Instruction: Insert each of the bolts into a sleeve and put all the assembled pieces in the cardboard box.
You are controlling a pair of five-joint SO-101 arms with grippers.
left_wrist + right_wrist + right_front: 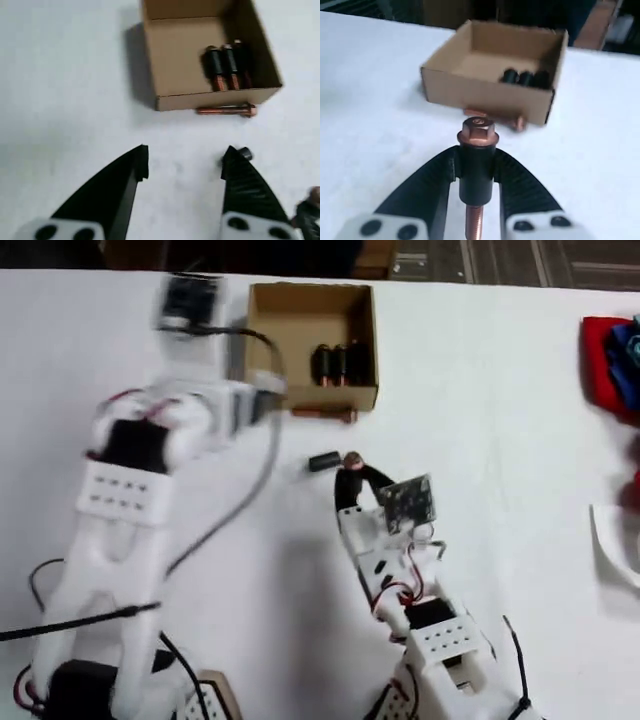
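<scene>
Cardboard box (290, 330) sits at the far side of the white table (500, 440) in the high view, with three pieces (340, 364) lying side by side against one wall. A loose bolt (322, 413) lies on the table just outside the box's near wall. Closer to the arms, a loose sleeve (323, 461) lies just beside the right gripper (350, 478), which carries the held bolt (352, 460). The left arm (130, 490) stands left of the box, blurred

From the left wrist, the left gripper (186, 155) hangs over the table with its fingers spread wide. The loose sleeve (243, 153) lies right by one fingertip. Beyond it, the loose bolt (225, 110) lies along the box (215, 99) wall, and the pieces (227, 65) rest inside, threads toward that wall

From the right wrist, the right gripper (476, 162) has its fingers clamped on the held sleeve (476, 172). The held bolt (478, 131) runs through it, head above and thread sticking out below. Behind stand the box (485, 95) with the pieces (525, 77) and the loose bolt (516, 121) at its foot
</scene>
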